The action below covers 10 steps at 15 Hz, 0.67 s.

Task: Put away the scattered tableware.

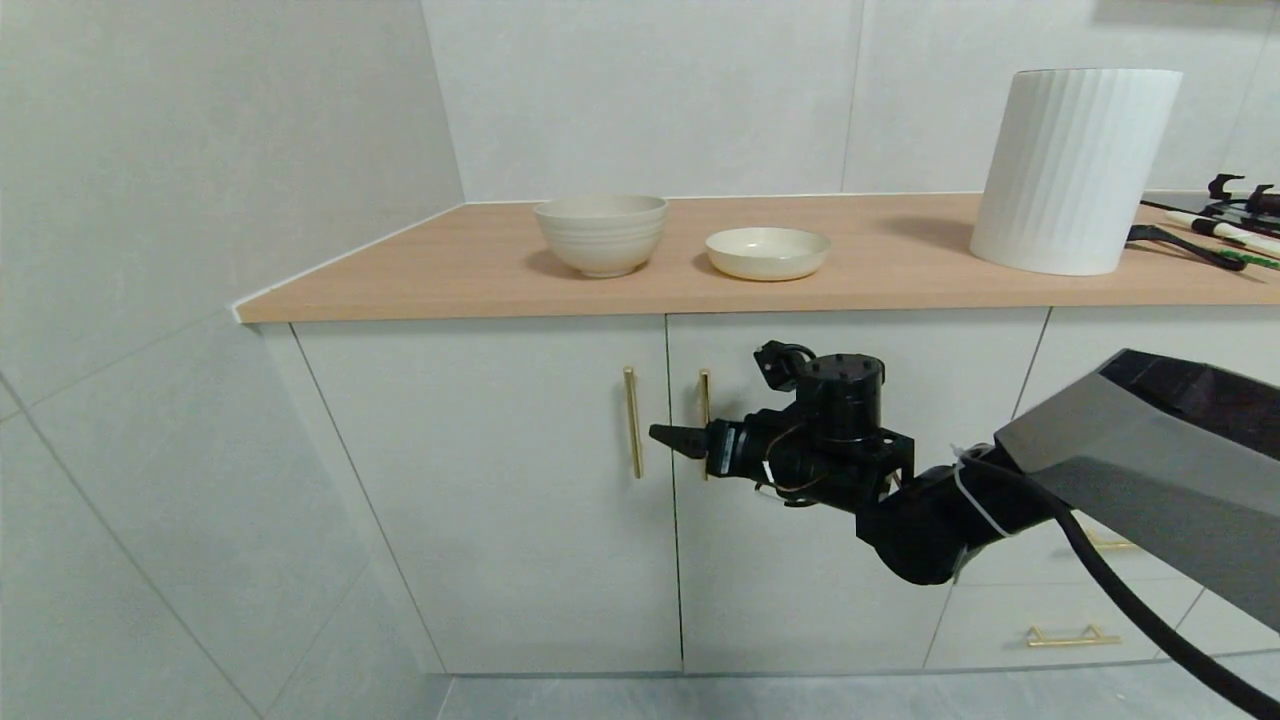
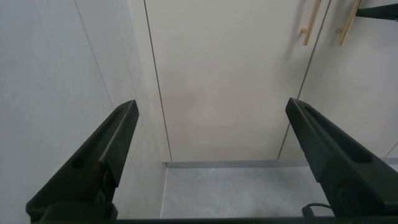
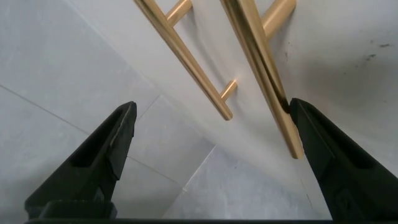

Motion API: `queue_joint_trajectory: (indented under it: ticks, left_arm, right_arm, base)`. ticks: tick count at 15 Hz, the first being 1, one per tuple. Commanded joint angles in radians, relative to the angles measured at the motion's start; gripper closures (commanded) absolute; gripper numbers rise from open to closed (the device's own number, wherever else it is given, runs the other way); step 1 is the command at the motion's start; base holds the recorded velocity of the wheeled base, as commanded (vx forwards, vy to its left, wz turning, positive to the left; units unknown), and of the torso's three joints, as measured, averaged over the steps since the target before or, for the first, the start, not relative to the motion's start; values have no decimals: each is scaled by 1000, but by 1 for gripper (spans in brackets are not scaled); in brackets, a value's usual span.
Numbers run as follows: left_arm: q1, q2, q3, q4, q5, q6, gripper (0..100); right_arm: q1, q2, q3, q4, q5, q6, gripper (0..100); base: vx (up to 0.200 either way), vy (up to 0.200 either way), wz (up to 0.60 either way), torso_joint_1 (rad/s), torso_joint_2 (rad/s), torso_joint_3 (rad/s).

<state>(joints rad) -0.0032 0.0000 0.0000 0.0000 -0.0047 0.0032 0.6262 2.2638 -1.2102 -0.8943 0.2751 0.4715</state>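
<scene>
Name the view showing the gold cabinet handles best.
Head view: both gold handles stand whole, flanking the door seam. The right wrist view shows their ends close up; the left wrist view catches short pieces at its edge.

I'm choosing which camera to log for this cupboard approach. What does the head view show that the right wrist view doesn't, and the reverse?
Head view adds: the bowl, the shallow dish and the white ribbed container on the wooden countertop. Right wrist view adds: the right hand with its open fingers up close, one gold handle running just beside a finger; whether they touch is unclear. Shared: the two gold door handles and the right hand at them.
</scene>
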Motion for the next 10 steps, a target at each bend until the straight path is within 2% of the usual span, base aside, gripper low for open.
queue_joint_trajectory:
  ticks: [1,8,10]
  left_arm:
    - [0,0,0,0,0,0,0]
    - [0,0,0,0,0,0,0]
    - [0,0,0,0,0,0,0]
  right_arm:
    - [6,-7,5,1,7,1,0]
    - [29,-99,107,1,30,1,0]
    - [32,-196,205,3,127,1,0]
  base:
    - [0,0,0,0,0,0]
    - [0,0,0,0,0,0]
    - [0,0,0,0,0,0]
